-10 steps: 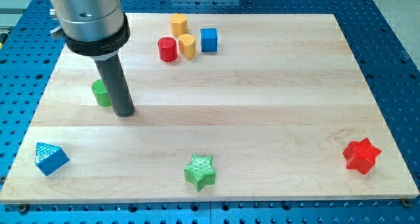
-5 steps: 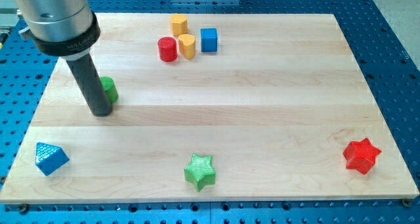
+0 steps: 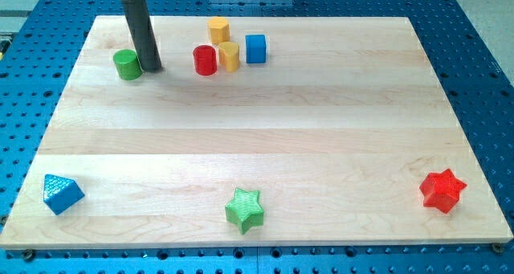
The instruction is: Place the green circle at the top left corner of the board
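Board (image 3: 321,129): pale wooden panel on a blue perforated table (image 3: 490,81).

Green circle (image 3: 127,64): the landmark; it stands upright near the board's top left corner, a little in from both edges.

My tip (image 3: 152,67): the lower end of a dark rod, just beside the green circle on the view's right, touching or nearly so; I cannot tell which. It has no jaws, so nothing is grasped.

Red cylinder (image 3: 206,59): to the view's right of the green circle, beyond my tip.

Two yellow blocks (image 3: 229,55): right of the green circle, past the red one; one sits higher in the view.

Blue cube (image 3: 255,48): farther right again.

Blue wedge-shaped block (image 3: 62,194): well below the green circle, slightly left.

Green star (image 3: 245,210): well below and right.

Red star (image 3: 442,190): farthest away, toward the lower right.
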You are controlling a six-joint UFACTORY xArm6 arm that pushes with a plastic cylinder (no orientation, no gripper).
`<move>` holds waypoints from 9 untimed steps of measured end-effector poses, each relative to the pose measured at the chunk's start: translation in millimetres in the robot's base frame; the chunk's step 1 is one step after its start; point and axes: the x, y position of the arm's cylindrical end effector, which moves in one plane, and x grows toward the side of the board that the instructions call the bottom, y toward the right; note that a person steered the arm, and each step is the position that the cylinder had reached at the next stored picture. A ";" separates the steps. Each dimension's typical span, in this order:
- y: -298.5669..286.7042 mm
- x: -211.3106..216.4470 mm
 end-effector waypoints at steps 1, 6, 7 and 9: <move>-7.5 22.1; -77.6 -12.0; -93.6 -15.5; -84.0 -12.3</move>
